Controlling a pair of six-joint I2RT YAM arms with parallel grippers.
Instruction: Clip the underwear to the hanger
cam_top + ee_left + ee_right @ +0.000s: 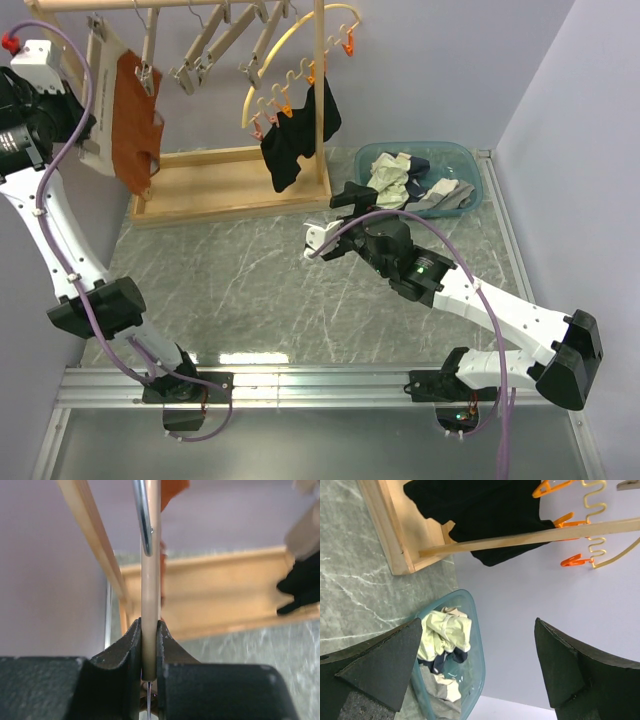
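- The wooden rack (230,185) stands across the far side of the table, and every place below is given against it.
- The underwear (135,115) hangs at the rack's left end, above the left corner of its base. It droops lengthwise downward, with the off-white waistband (100,120) turned away from the rack toward the left wall.
- The right gripper (477,650) hovers in front of the rack's right end, just beside the basin (445,148) of clothes. Its jaws are spread wide and hold nothing. It is well apart from the underwear, with most of the rack's width between them.
- The left gripper (150,635) is raised at the rack's left end, right by the underwear. It is clenched on the bar of the hanger (150,580).
- The bar runs straight away from the jaws in the left wrist view, with the wire hook (143,515) lying along it. From this I judge that the hanger is held steep, not level like the rack's top rail.
- The hanger's metal clips sit at the off-white waistband. I cannot tell whether they truly bite.
- Judgement: the left arm is much the nearer. Any clipping still needed would bring the free right gripper leftward along the rack's front and up to the hanger's long bar.
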